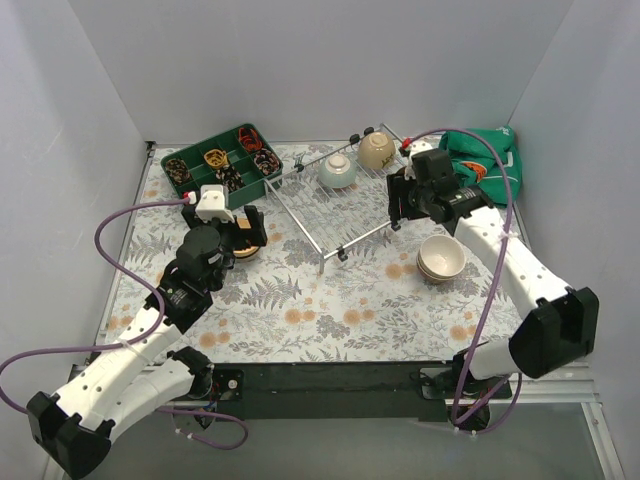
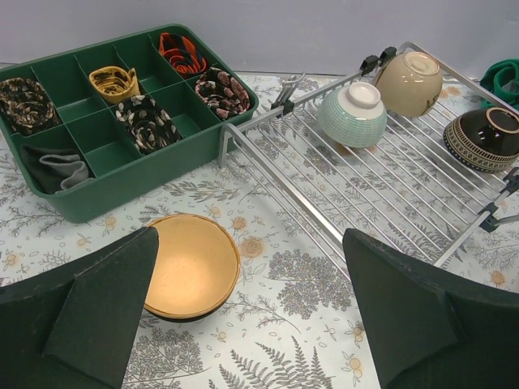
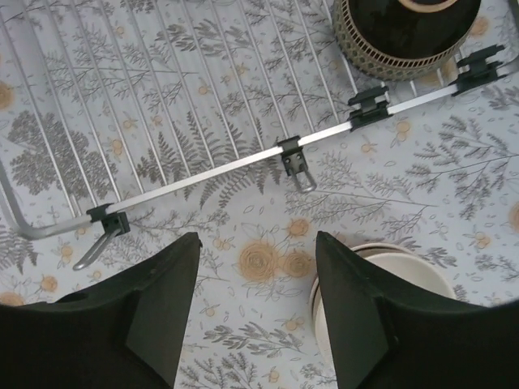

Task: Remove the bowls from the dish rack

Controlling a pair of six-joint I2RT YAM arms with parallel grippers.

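Note:
The silver wire dish rack [image 1: 330, 215] lies mid-table. On it, upside down, sit a mint-green bowl [image 1: 338, 171] and a beige bowl [image 1: 376, 150]. A dark brown bowl [image 2: 486, 139] rests at the rack's right end, also seen in the right wrist view as the brown bowl [image 3: 405, 32]. My right gripper [image 3: 255, 243] hangs open over the tablecloth just outside the rack's rail, beside a stack of cream bowls [image 1: 441, 258]. Left of the rack, my left gripper [image 2: 250, 235] stands wide open above a dark bowl with a tan inside [image 2: 191, 265], which sits upright on the table.
A green compartmented tray [image 2: 130, 182] with small coiled items stands at the back left, touching the rack's corner. A green cloth bundle [image 1: 490, 160] lies at the back right. White walls close in the table on three sides.

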